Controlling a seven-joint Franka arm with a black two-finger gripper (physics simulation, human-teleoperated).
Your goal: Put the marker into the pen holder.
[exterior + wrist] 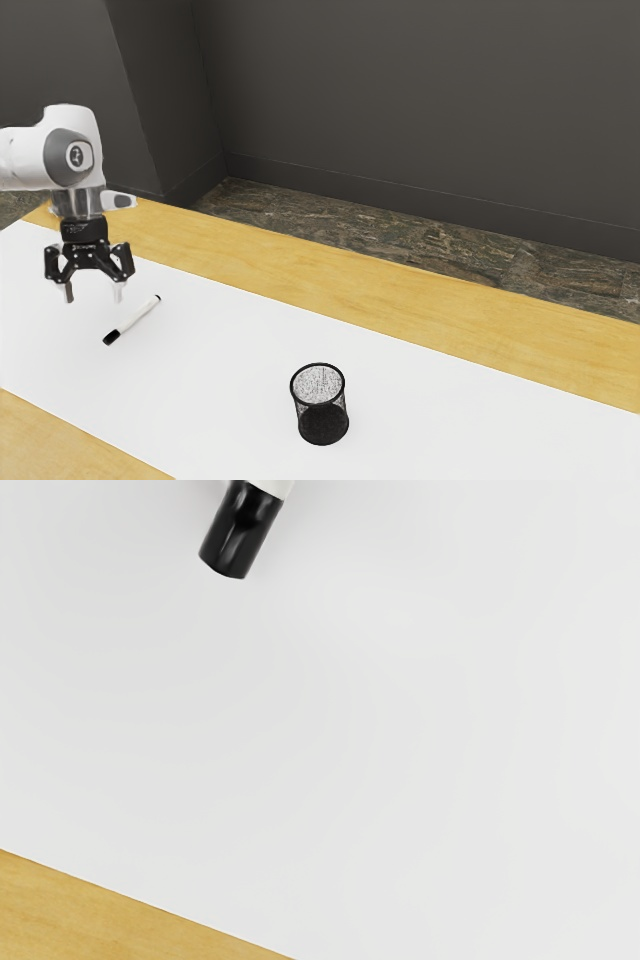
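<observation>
Black is the end effector [93, 292], and it hangs above the table [420, 285] at the exterior view's left, pointing downward. Its two fingers stand apart from each other, with a wide gap between them. The arm [25, 160], which is white with grey parts, comes in from the exterior view's left.

The marker [137, 317] lies on its side on a white sheet [225, 365], near the end effector and a little to the exterior view's right of it. Its body is white. The black cap [112, 338] is at the near end, which points toward the exterior view's left, while the small dark tip of the other end points to the far side and the right.

The pen holder [323, 425] is a round cup of black mesh. It stands upright on the same white sheet, nearer to the camera than the marker and well apart from it, toward the exterior view's right.

The wood of the table is yellowish, and it can be seen along the far side of the sheet and also at the near left. Beyond the table there is a floor [400, 232] with a dark stone pattern, and behind it are dark grey walls [420, 90]. In the wrist view, the black cap appears together with a piece of the white body, over the sheet.
</observation>
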